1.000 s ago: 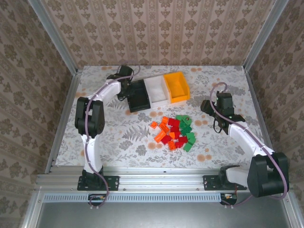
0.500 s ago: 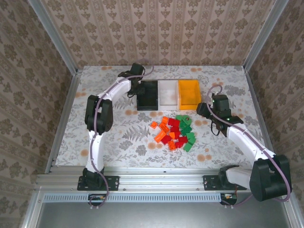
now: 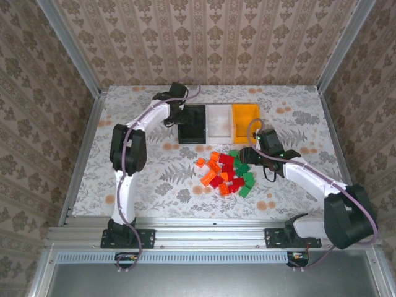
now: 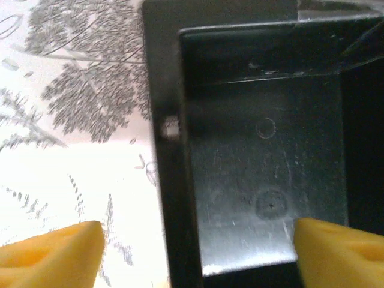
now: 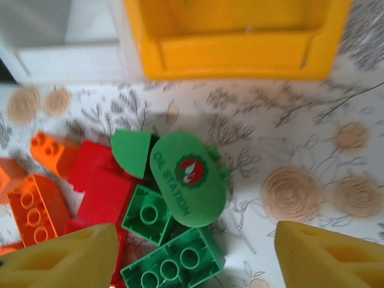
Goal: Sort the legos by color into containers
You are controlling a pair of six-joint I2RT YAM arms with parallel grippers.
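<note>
**Right pincer over the green legos, left pincer at the black bin**

Seen from above, the legos [image 3: 224, 173] lie in one heap mid-desk, orange to the left, red in the middle, green to the right; the black bin [image 3: 192, 124], white bin [image 3: 218, 122] and orange-yellow bin [image 3: 245, 119] stand in a row touching, just beyond the heap on the patterned desk [image 3: 154, 179]. No brick is visible in the bins.

The right pincer [image 5: 195, 255] hangs spread and holds nothing, above a green rounded piece [image 5: 187, 179] marked OIL STATION, which rests on other green bricks [image 5: 174, 264] beside a red brick [image 5: 102, 186]. The left pincer [image 4: 198, 249] is spread astride the black bin's left wall, one finger outside and one inside.

The step appears to be picking a green piece. To do it well, pick the one lying on top; square the fingers across its narrow sides; descend straight; close only once both fingers clear the red neighbour. Keep one colour to each bin.
</note>
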